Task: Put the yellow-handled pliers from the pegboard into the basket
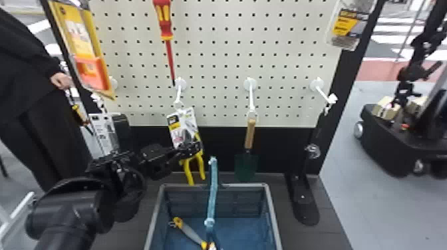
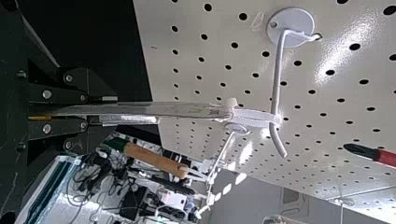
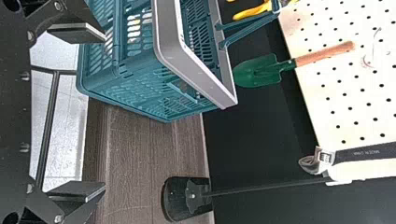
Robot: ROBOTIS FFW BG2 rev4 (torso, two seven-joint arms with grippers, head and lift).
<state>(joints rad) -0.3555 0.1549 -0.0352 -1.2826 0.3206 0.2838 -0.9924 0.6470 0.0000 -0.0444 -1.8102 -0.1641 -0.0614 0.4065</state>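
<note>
In the head view my left gripper [image 1: 194, 149] is shut on the lower part of the yellow-handled pliers' card [image 1: 179, 130]. A white loop joins the card to a pegboard hook [image 1: 179, 94], and the handles hang down behind the basket [image 1: 273, 216]. Seen from the left wrist, the gripper [image 2: 108, 110] has the card [image 2: 187, 110] edge-on between its fingers, its loop around the hook [image 2: 276, 88]. In the right wrist view my right gripper [image 3: 103, 112] stands open with nothing between its fingers, beside the basket [image 3: 194, 67].
A green trowel [image 1: 246, 164] hangs right of the pliers, and a red screwdriver [image 1: 168, 46] is above. The basket's blue handle [image 1: 212, 189] stands up in the middle. A yellow-and-grey tool [image 1: 189, 232] lies inside the basket. The pegboard stand's foot [image 1: 304, 207] is at the right.
</note>
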